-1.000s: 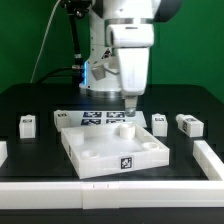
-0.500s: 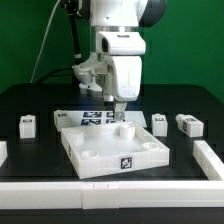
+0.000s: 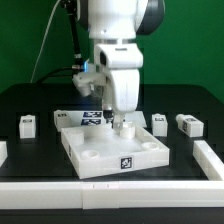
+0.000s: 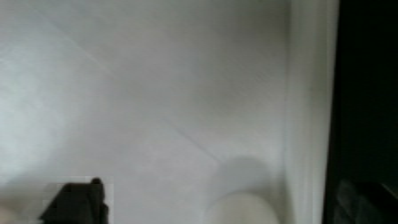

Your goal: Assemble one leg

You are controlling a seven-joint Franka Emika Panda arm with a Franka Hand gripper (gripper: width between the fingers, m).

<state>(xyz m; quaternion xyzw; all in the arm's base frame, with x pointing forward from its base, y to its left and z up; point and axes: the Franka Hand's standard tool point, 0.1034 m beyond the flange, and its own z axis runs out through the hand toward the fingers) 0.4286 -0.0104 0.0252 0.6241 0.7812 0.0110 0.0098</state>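
**A:** Change?

**B:** The hand [image 3: 122,115] has shifted toward the exterior view's left and come down just over the round socket at the panel's [image 3: 105,162] far corner. Open or closed: open. Probably reaching to grip the panel.

**A:** Count?

**B:** Leg on the panel: none. At least four loose legs on the surface [image 3: 40,150] beside the panel: [image 3: 27,124], [image 3: 158,123], [image 3: 188,125]. Panel: one. Marker board [image 3: 88,118] behind the panel: one.

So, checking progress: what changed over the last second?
The gripper swung toward the exterior view's left, then came down over the small white round socket on the large white square panel; a grasp isn't visible. Panel and the loose legs stayed put.
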